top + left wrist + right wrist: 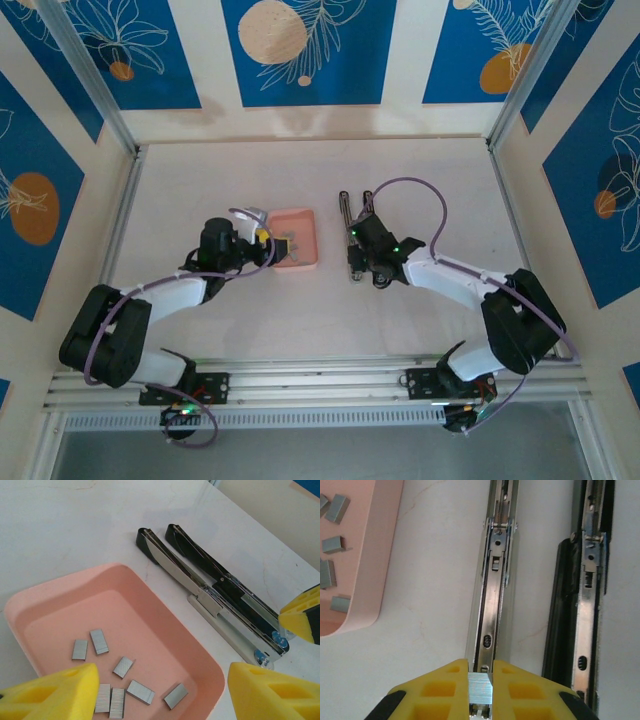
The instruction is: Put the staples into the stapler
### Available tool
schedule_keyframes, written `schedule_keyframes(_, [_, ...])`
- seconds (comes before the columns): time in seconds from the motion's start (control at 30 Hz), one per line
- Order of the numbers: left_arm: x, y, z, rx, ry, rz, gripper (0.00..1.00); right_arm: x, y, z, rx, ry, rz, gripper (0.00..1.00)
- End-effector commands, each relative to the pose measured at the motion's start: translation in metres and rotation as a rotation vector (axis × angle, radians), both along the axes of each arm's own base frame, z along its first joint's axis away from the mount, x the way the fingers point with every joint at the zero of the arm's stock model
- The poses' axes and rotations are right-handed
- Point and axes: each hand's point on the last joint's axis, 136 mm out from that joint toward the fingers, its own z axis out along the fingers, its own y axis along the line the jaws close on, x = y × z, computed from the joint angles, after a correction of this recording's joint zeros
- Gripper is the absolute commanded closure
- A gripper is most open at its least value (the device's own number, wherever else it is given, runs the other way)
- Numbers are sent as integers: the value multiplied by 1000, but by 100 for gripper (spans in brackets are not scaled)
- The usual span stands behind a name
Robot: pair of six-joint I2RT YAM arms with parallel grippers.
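Observation:
Two staplers lie folded open side by side on the table, each with its own silver magazine rail (492, 605). My right gripper (480, 677) is shut on one grey strip of staples (480, 689), right over the near end of the left stapler's rail. Several more staples (140, 692) lie loose in the salmon-pink tray (60, 590). My left gripper (165, 690) hangs open above the tray's near corner, with nothing between its yellow fingers (60, 692). From above, the left gripper (262, 238) sits at the tray's left edge and the right gripper (357, 265) at the left stapler's near end.
The tray (300, 213) stands just left of the staplers (210, 600), a narrow strip of white table between them. A yellow finger (302, 617) of the right gripper shows by the staplers' near ends. Metal frame rails and patterned blue walls border the table.

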Motion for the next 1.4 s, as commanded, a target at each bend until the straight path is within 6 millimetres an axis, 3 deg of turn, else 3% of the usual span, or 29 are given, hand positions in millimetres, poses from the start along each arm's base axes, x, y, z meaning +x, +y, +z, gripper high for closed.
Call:
schedule_keyframes(0.0, [-2,-6,2,4,-21,-29,31,0,6,-5,13,13,28,86])
schedule_keyframes(0.57, [-4,-8,-4,9,-8,-41,31,-9,4,-24,-35,74,29,86])
schedule_keyframes(1.37, [-4,-10,-9,15,3,-50,31,-28,0,-35,-90,133,19,86])
